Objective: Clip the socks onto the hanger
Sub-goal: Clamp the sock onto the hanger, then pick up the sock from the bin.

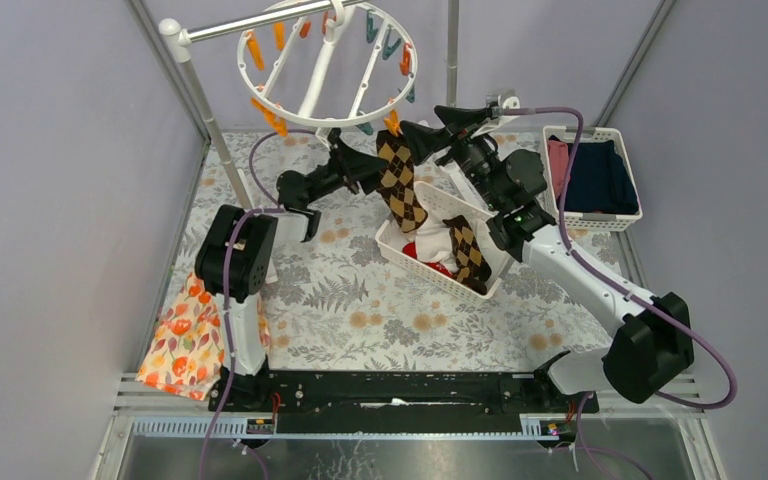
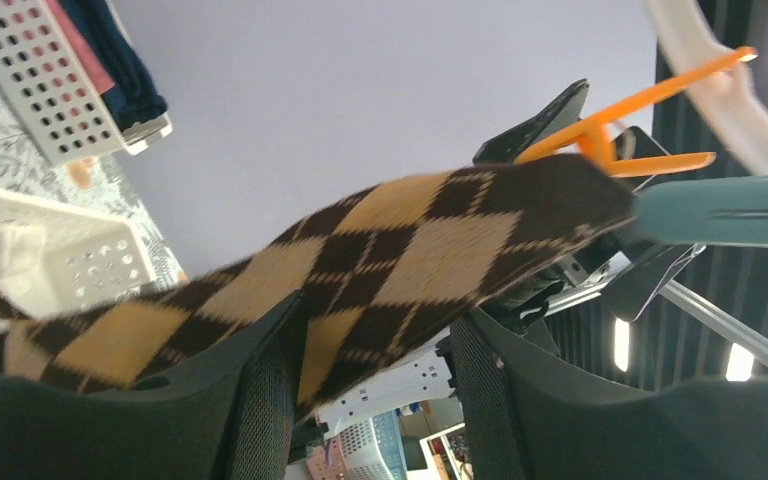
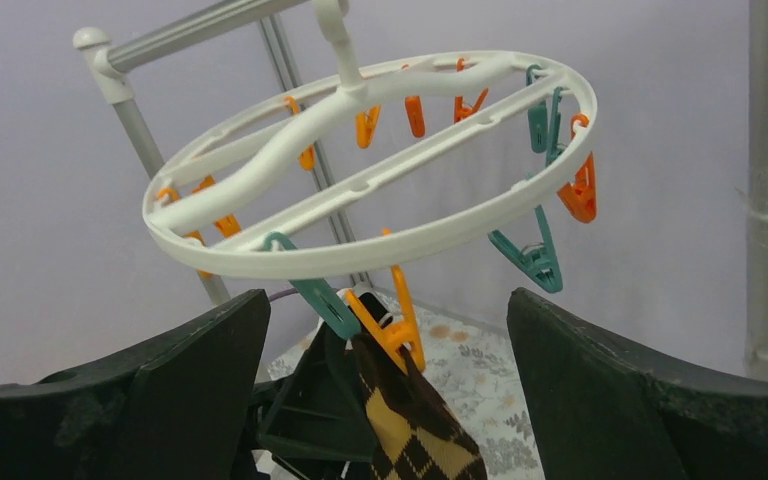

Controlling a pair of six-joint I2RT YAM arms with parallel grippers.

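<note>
The white round hanger (image 1: 325, 65) (image 3: 360, 250) hangs from a rail at the back. One brown-and-tan argyle sock (image 1: 400, 180) (image 3: 415, 430) dangles from an orange clothespin (image 3: 400, 335) on its front rim. My left gripper (image 1: 363, 165) (image 2: 375, 320) is open beside that sock (image 2: 360, 270), which runs across the gap between its fingers with daylight on the right side. From the right, my right gripper (image 1: 422, 138) (image 3: 388, 300) stands wide open, facing the clothespin without touching it. More socks, another argyle one (image 1: 468, 255), a red one (image 1: 430, 265) and a whitish one (image 1: 432, 235), lie in the tilted white basket (image 1: 395, 250).
A white perforated bin (image 1: 620, 215) with navy and pink folded clothes sits at the back right. An orange floral cloth (image 1: 185, 340) lies by the left arm's base. The rail's post (image 1: 200, 90) stands back left. A teal clothespin (image 2: 730, 210) hangs next to the orange one.
</note>
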